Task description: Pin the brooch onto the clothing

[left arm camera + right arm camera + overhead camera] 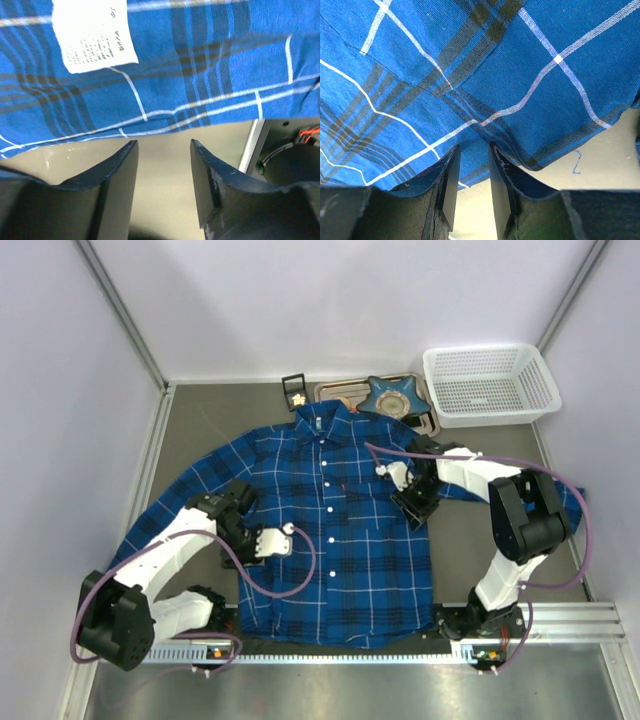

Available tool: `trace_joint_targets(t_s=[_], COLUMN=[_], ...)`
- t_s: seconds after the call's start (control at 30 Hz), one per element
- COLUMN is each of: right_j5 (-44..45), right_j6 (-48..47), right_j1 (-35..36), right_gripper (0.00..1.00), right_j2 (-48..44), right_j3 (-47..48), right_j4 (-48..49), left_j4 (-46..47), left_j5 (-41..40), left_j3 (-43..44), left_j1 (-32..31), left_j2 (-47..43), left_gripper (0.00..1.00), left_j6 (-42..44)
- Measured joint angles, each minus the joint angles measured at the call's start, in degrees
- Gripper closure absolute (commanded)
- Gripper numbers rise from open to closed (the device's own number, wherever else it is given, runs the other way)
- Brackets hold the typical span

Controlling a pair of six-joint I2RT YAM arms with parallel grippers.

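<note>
The brooch (pixel 298 397) sits in a small open black box (pixel 294 391) on the tabletop (pixel 200 425), just past the collar at about 12 o'clock from the plaid shirt (pixel 340 540). It is well apart from both arms, so the pinning proper has not begun. The shirt lies face up and spread flat. The left fingers (pixel 283 538) are moving just off its side edge at roughly 9 o'clock from the button line. The left wrist view shows them parted and empty, with bare tabletop between them and the shirt's edge and a white care label (pixel 92 35) just ahead. The right fingers (pixel 392 474) are at the chest area, about 2 o'clock from the shirt's middle. They are drawn close with only a narrow gap, and a fold of cloth lies right at their tips; I cannot tell whether they actually pinch it. This looks like the cloth-preparing step, steadying or lifting a patch of fabric near the chest. Next, one arm likely has to reach toward 12 o'clock and take the tiny ornament out of its box with a fine, centred grip, while the other keeps the fabric taut.
</note>
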Motion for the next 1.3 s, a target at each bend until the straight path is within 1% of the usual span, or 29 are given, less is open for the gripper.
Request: trace_joint_targets(t_s=[0.03,0.2,0.33,0.43,0.53,0.57,0.6,0.67,0.7,0.8,0.9,0.97,1.13,1.17,1.23,1.27,1.3], right_j5=[0.0,0.0,-0.02,0.0,0.07,0.07,0.09,0.15,0.17,0.35,0.66,0.98,1.53,1.53,1.62,1.68,1.75], right_j6=[-0.02,-0.02,-0.02,0.0,0.02,0.07,0.07,0.11,0.11,0.11,0.13,0.15,0.15,0.15,0.15,0.15,0.15], right_j1=[0.0,0.0,0.0,0.0,0.0,0.0,0.0,0.0,0.02,0.02,0.13,0.24,0.39,0.39,0.39,0.39,0.39], right_gripper=[0.68,0.68,0.68,0.68,0.68,0.68,0.68,0.68,0.68,0.69,0.69,0.69,0.69,0.69,0.69,0.69,0.69], right_j2=[0.0,-0.02,-0.04,-0.07,-0.07,-0.04,-0.02,0.11,0.13,0.24,0.44,0.76,1.22,1.27,1.27,1.27,1.27], right_j3=[0.0,0.0,0.0,0.0,0.0,0.02,0.07,0.2,0.22,0.28,0.52,0.85,1.36,1.38,1.4,1.4,1.4], right_j4=[0.0,-0.02,-0.02,-0.02,-0.02,-0.02,-0.04,-0.17,-0.2,-0.22,-0.44,-0.72,-1.25,-1.27,-1.29,-1.29,-1.29], left_j4=[0.52,2.97,7.06,9.84,12.13,12.96,13.6,13.75,13.55,13.03,12.24,11.08,6.49,5.62,3.56,2.51,1.25], left_j5=[1.36,5.27,4.9,2.95,0.22,-0.76,-1.57,-2.45,-2.54,-2.6,-2.62,-3.34,-5.31,-5.62,-6.69,-7.02,-7.26], left_j3=[0.85,0.96,-2.25,-6.01,-8.92,-9.53,-9.99,-10.36,-10.38,-10.32,-10.23,-10.23,-9.46,-9.11,-8.31,-7.89,-7.32], left_j1=[0.0,-0.57,-2.6,-3.78,-5.27,-5.92,-6.56,-7.39,-7.61,-7.89,-7.89,-7.89,-7.85,-7.8,-7.58,-7.41,-7.17], left_j2=[0.24,1.62,1.57,1.29,0.15,-0.55,-1.11,-1.66,-1.88,-1.95,-2.23,-2.86,-5.81,-6.1,-6.23,-6.16,-5.99], left_gripper=[0.43,0.43,0.43,0.46,0.56,0.62,0.75,0.85,0.92,0.97,0.94,0.91,0.86,0.8,0.72,0.64,0.61], left_j6=[-0.96,-5.55,-8.26,-9.29,-9.64,-9.79,-9.84,-10.56,-10.73,-10.67,-9.35,-8.24,-4.48,-3.76,-2.29,-1.68,-1.25])
